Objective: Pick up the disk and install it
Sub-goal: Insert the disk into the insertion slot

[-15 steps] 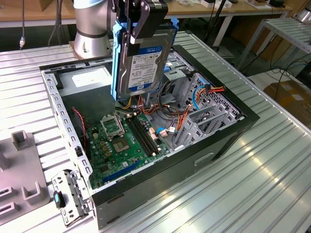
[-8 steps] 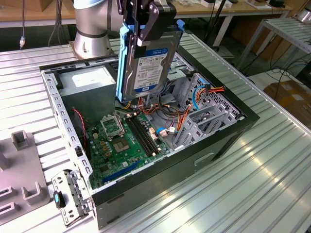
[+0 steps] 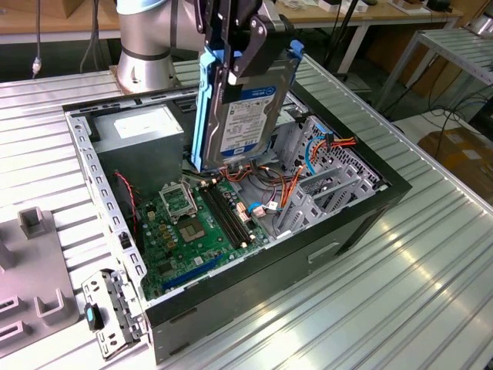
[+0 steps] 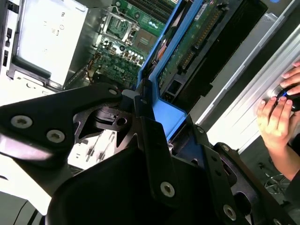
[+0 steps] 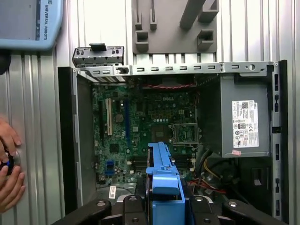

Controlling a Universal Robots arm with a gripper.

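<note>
- The gripper [image 3: 235,58] hangs over the open computer case [image 3: 362,223], and its black fingers [image 3: 253,46] are clamped on the upper end of the disk [image 3: 250,116].
- In the second wrist view the fingers [image 4: 154,154] pinch the disk's blue carrier edge [image 4: 166,112], with the green circuit-board side of the disk [image 4: 185,51] running away from them.
- The disk stands on edge, slightly tilted, with its blue-and-white label turned to the exterior view.
- Its lower end sits over the inside of the case, between the power supply [image 3: 142,127] and the metal drive cage [image 3: 323,169]. I cannot tell whether it touches anything below.
- In the first wrist view the blue carrier [image 5: 161,173] shows above the motherboard [image 5: 140,122].
- Orange and red cables [image 3: 289,185] lie just beside the disk's lower end, toward the cage.
- The case lies on its side on the ribbed metal desk [image 3: 385,308].
- A loose metal bracket [image 3: 112,308] and a grey fixture [image 3: 35,254] lie on the desk at the exterior view's left.
- A person's hand [image 5: 9,178] rests on the desk beside the case.
</note>
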